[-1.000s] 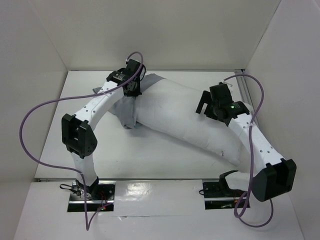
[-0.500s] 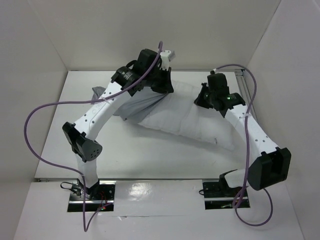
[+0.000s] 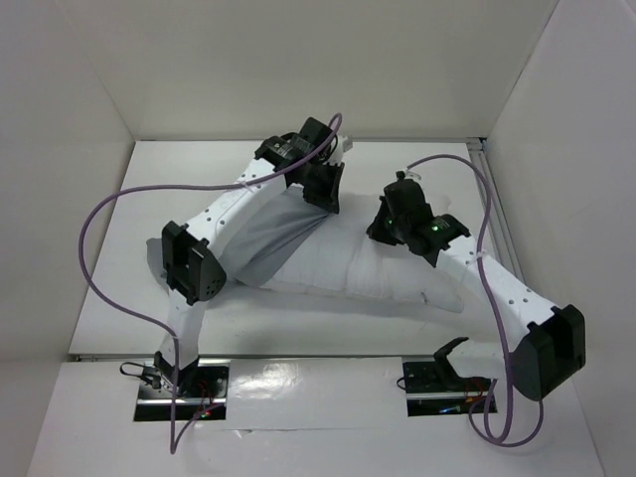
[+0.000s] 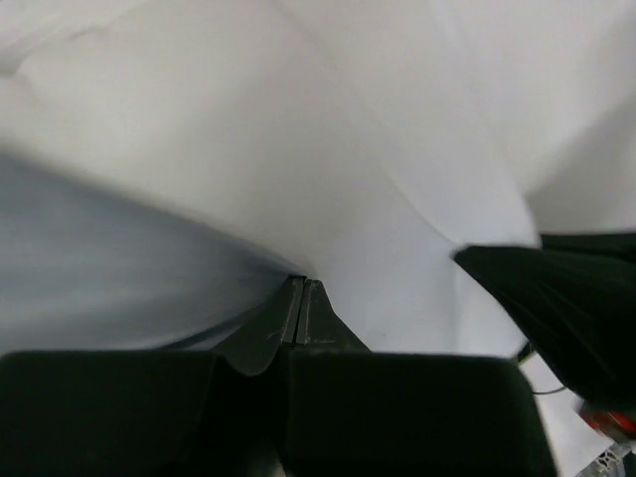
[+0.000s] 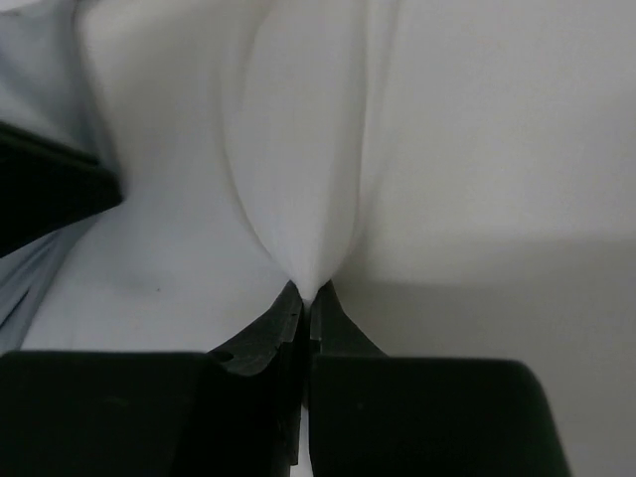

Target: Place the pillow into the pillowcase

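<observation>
**Finding 1, right claw.** A second ago the right claw (image 5: 306,298) stood released above the pillow (image 3: 397,270). It is now clenched, and its wrist view shows a raised pleat of white fabric drawn into the tips. The pillow's bulk lies directly ahead of and under this claw. Grey cloth shows only at the far left of that view.

**Finding 2, left claw.** The left claw (image 4: 301,300) is clenched throughout, grasping the edge of the pillowcase (image 3: 266,237). Grey cloth runs into its tips from its left, with white pillow just beyond and to its right. Over the last second this claw has travelled from the pillow's far end towards the right claw, dragging the grey cloth with it. The two claws are now near each other but apart.

**Finding 3, coverage.** Earlier the grey cloth was bunched at one end of the pillow. It now lies over the stretch behind the left claw, while the stretch under and behind the right claw is bare white. The pillow has also swung round on the desk (image 3: 179,164) and lies straighter.

**Assessment.** The sleeve is advancing, by my judgement to roughly a third or a half. The new pinch likely serves to anchor the pillow against further pulling. Whether the cloth encloses the underside cannot be told.
</observation>
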### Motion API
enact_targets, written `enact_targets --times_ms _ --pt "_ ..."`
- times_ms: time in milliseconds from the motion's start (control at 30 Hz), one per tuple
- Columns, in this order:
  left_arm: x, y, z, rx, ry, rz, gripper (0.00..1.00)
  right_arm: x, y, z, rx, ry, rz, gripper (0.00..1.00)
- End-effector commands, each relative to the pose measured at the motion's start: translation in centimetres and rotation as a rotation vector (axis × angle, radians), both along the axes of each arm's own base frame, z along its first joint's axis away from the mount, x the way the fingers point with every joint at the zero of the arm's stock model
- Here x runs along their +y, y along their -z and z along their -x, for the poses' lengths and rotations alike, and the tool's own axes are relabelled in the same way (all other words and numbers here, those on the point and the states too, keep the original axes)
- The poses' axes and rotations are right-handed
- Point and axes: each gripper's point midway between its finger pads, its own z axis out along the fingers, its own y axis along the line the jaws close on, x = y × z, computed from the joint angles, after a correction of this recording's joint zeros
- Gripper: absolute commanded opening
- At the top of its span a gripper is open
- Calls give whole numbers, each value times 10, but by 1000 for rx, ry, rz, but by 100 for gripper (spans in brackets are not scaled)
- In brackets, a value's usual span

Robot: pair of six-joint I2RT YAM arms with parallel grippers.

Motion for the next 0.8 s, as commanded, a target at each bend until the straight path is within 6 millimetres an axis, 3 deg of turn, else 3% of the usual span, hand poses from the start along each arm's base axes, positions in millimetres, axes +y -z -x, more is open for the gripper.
enact_targets --times_ms 0,67,133,167,200,233,267,300,367,400,433,467,500,533,600,633,667,700,733,767 --pt "18 -47 -27 -175 -64 18 9 23 -59 -14 -160 -18 -92 0" --pt "28 -57 -36 -223 -69 15 16 23 -68 -17 -180 -9 -96 0" --pt "35 -85 -47 -296 -79 47 28 27 -71 -13 -186 -27 -108 0" --pt "36 -83 -45 -282 -72 30 60 28 -75 -10 -191 -35 -119 0" --pt "38 -91 -44 -299 -66 33 78 32 -77 -9 -194 -67 -129 0" --pt "37 -96 -41 -301 -59 44 91 36 -77 -6 -196 -95 -123 31" --pt "41 -106 -36 -312 -60 52 100 39 -78 -2 -203 -135 -99 50" --pt "46 -113 -31 -323 -68 50 100 37 -82 -1 -220 -147 -90 64" --pt "67 -121 -24 -351 -135 9 100 35 -85 6 -228 -164 -38 87" --pt "85 -153 -10 -419 -183 31 100 27 -86 5 -244 -159 24 92" --pt "98 -148 -4 -415 -224 -3 100 23 -82 11 -225 -169 70 93" --pt "125 -154 -7 -458 -327 -60 99 18 -89 10 -238 -161 98 95" --pt "146 -178 11 -507 -390 -42 95 14 -86 9 -238 -169 158 98" --pt "157 -166 17 -491 -421 -80 92 15 -85 11 -236 -184 189 98" --pt "184 -164 32 -496 -519 -112 81 16 -90 15 -258 -221 244 100" --pt "198 -175 51 -518 -553 -80 68 14 -86 15 -253 -222 286 100" --pt "205 -148 60 -463 -572 -124 55 16 -86 17 -261 -241 305 100" --pt "211 -139 69 -433 -616 -108 41 25 -90 22 -284 -293 324 100" --pt "208 -129 83 -412 -622 -96 17 26 -88 23 -289 -300 354 100" --pt "216 -100 103 -373 -631 -116 0 38 -85 29 -297 -352 381 100"
